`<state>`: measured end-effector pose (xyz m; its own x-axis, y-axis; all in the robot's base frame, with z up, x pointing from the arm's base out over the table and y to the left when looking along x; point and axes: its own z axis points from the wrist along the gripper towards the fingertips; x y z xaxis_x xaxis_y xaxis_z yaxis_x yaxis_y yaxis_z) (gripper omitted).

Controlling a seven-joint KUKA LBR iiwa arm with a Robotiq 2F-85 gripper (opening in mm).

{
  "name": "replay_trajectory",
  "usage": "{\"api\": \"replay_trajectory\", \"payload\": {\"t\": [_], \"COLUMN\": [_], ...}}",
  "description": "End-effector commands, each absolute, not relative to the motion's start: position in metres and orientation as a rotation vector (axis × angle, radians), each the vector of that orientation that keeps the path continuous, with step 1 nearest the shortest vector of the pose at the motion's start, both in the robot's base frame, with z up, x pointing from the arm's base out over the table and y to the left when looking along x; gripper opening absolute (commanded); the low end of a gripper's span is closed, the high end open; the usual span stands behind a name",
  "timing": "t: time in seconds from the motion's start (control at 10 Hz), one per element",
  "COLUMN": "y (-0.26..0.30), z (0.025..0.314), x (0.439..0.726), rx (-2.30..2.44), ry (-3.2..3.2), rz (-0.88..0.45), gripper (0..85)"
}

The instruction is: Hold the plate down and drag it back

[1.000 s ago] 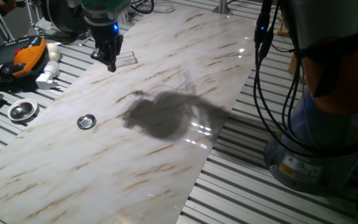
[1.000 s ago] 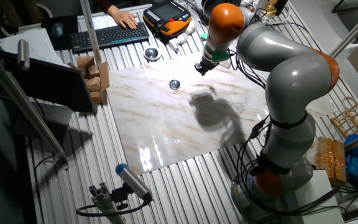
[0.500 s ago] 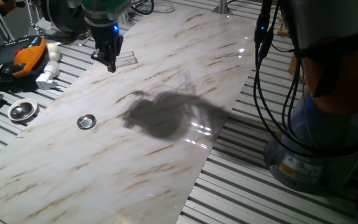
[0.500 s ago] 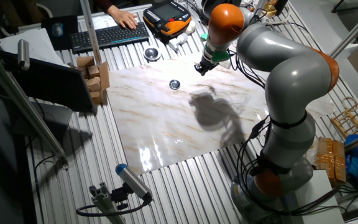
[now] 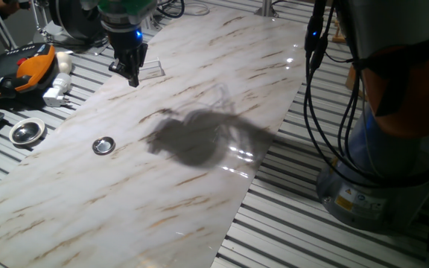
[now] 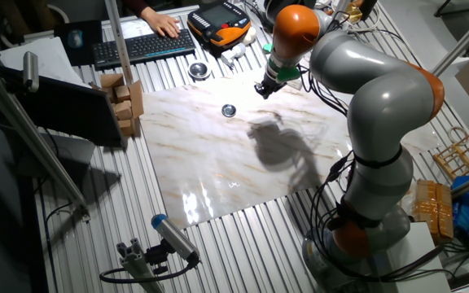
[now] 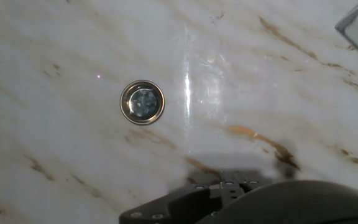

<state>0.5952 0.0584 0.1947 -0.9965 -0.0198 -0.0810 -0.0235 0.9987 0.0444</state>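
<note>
The plate (image 5: pixel 104 145) is a small shiny silver disc with a raised rim, lying flat on the marble board (image 5: pixel 199 186) near its left side. It also shows in the other fixed view (image 6: pixel 229 110) and in the hand view (image 7: pixel 142 102), left of centre. My gripper (image 5: pixel 131 76) hangs over the board's far left edge, well behind the plate and apart from it. Its dark fingers look shut together and hold nothing. In the other fixed view the gripper (image 6: pixel 261 92) is to the right of the plate. The hand view shows only the hand's dark body at the bottom.
A clear flat rectangular piece (image 5: pixel 149 71) lies just beside the gripper. A larger round metal dish (image 5: pixel 27 132) sits off the board on the slatted table. An orange teach pendant (image 5: pixel 28 67), a white plug (image 5: pixel 58 89) and a keyboard (image 6: pixel 141 45) lie beyond. Cables (image 5: pixel 311 89) hang at the right.
</note>
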Motion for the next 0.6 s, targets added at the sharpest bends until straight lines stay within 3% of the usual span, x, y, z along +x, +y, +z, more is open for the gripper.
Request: {"api": "replay_trajectory", "payload": {"t": [0.0, 0.5], "y": [0.0583, 0.0592], "z": [0.1942, 0.1921], "x": [0.5954, 0.5969], "rx": [-0.036, -0.026], "ry": [3.060, 3.065], "rz": [0.069, 0.074], "gripper": [0.0, 0.0]}}
